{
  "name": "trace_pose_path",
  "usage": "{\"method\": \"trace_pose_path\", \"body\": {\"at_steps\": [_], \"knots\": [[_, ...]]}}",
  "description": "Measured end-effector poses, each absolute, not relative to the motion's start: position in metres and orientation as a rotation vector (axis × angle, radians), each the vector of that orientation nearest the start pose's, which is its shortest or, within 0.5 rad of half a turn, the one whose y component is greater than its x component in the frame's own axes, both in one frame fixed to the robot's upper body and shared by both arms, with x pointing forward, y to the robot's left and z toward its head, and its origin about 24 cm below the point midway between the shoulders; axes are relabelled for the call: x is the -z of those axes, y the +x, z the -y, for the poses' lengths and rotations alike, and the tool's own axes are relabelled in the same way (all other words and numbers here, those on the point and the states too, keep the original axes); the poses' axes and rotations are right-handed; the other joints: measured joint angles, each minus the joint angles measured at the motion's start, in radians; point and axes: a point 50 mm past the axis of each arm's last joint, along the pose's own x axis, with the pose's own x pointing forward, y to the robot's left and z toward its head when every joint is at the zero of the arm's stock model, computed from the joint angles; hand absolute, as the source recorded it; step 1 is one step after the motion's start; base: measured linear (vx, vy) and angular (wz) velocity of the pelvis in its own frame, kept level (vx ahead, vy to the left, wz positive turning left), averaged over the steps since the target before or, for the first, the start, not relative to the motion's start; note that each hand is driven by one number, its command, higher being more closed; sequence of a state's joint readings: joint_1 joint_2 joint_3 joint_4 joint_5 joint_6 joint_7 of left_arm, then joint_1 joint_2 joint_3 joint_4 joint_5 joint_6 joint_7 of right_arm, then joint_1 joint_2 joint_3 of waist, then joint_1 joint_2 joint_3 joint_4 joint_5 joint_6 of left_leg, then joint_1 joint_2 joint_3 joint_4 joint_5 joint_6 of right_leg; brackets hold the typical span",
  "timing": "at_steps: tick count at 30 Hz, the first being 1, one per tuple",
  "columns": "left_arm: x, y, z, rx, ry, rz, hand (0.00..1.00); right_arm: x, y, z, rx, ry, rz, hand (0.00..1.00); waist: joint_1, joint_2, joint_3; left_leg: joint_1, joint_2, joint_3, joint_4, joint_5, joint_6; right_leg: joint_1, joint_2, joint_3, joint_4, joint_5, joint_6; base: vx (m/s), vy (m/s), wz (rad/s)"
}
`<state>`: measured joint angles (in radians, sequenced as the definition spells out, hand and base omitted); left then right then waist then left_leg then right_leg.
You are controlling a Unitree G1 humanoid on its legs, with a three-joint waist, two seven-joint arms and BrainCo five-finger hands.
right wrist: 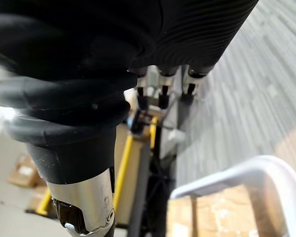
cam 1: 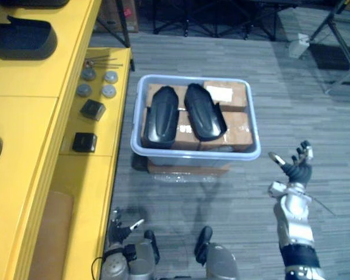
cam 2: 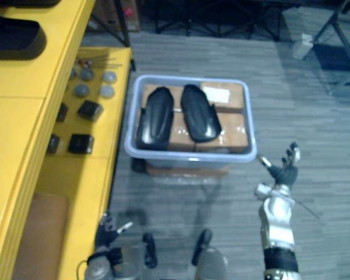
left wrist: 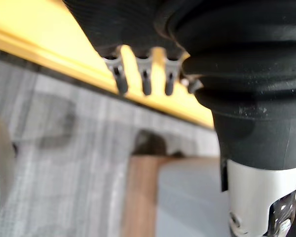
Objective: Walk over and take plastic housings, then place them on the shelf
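Left eye view: plastic housings [cam 1: 162, 114] lie left in the bin [cam 1: 195, 155]; left hand [cam 1: 121, 231] and right hand [cam 1: 296, 169], both released, may clip its rim reaching in.

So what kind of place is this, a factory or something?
Likely a workshop or factory floor: a long yellow shelf carrying small parts, and a plastic bin holding black plastic housings atop cardboard boxes.

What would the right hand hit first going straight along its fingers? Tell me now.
Likely nothing near. The right hand, open, points ahead past the right side of the blue bin holding the plastic housings, over carpet floor. Depth is unclear, so it may pass close to the rim.
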<state>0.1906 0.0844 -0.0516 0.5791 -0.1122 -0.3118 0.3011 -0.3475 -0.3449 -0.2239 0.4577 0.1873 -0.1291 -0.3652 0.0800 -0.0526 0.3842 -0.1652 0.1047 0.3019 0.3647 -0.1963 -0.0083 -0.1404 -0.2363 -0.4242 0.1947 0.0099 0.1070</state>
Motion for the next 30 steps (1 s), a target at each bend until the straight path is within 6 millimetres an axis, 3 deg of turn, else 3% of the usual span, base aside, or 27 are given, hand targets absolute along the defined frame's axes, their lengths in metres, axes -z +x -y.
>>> {"method": "trace_pose_path", "body": {"at_steps": [3, 5, 6, 16, 19, 22, 27, 30], "knots": [[0.097, 0.154, -0.191, -0.381, 0.028, -0.491, 0.00, -0.115, 0.327, 0.311, 0.664, -0.031, 0.133, 0.00, 0.021, 0.050, 0.040, -0.043, -0.014, -0.043, 0.030, 0.006, 0.009, -0.013, -0.025, -0.044, 0.026, 0.000, -0.001, -0.15, 0.028, 0.36], [0.097, 0.153, -0.194, -0.409, 0.015, -0.490, 0.00, -0.131, 0.334, 0.318, 0.690, -0.006, 0.157, 0.00, 0.035, 0.063, 0.045, -0.073, -0.019, -0.047, 0.031, 0.013, 0.012, -0.042, -0.032, -0.047, 0.033, 0.001, -0.003, -0.08, 0.014, 0.17], [0.121, 0.120, -0.207, -0.477, 0.022, -0.642, 0.00, -0.179, 0.351, 0.343, 0.759, -0.007, 0.176, 0.00, 0.072, 0.094, 0.120, -0.133, -0.027, -0.097, 0.063, 0.022, 0.018, -0.076, -0.041, -0.073, 0.061, 0.001, -0.016, 0.00, 0.000, 0.00], [0.120, 0.125, -0.206, -0.472, 0.017, -0.638, 0.00, -0.182, 0.349, 0.346, 0.767, 0.015, 0.194, 0.00, 0.073, 0.094, 0.121, -0.195, -0.028, -0.102, 0.074, 0.024, 0.019, -0.133, -0.042, -0.076, 0.073, 0.009, -0.025, -0.01, 0.002, 0.01], [0.119, 0.134, -0.203, -0.458, 0.014, -0.645, 0.00, -0.186, 0.346, 0.354, 0.774, 0.004, 0.204, 0.00, 0.072, 0.109, 0.128, -0.230, -0.032, -0.101, 0.081, 0.027, 0.024, -0.161, -0.042, -0.076, 0.074, 0.024, -0.027, 0.00, 0.010, 0.01], [0.116, 0.148, -0.200, -0.459, -0.025, -0.619, 0.00, -0.200, 0.345, 0.363, 0.795, 0.009, 0.229, 0.00, 0.070, 0.125, 0.135, -0.261, -0.046, -0.098, 0.077, 0.035, 0.036, -0.195, -0.055, -0.072, 0.076, 0.036, -0.026, -0.02, 0.049, 0.03], [0.118, 0.148, -0.196, -0.457, -0.061, -0.637, 0.00, -0.219, 0.347, 0.371, 0.818, 0.027, 0.252, 0.00, 0.071, 0.144, 0.140, -0.272, -0.054, -0.089, 0.076, 0.039, 0.041, -0.209, -0.064, -0.068, 0.072, 0.044, -0.020, -0.02, 0.054, 0.00], [0.121, 0.146, -0.189, -0.426, -0.061, -0.659, 0.00, -0.246, 0.350, 0.370, 0.815, -0.016, 0.313, 0.00, 0.072, 0.178, 0.144, -0.272, -0.053, -0.089, 0.073, 0.041, 0.042, -0.211, -0.065, -0.067, 0.075, 0.043, -0.021, 0.00, 0.000, 0.00]]}}
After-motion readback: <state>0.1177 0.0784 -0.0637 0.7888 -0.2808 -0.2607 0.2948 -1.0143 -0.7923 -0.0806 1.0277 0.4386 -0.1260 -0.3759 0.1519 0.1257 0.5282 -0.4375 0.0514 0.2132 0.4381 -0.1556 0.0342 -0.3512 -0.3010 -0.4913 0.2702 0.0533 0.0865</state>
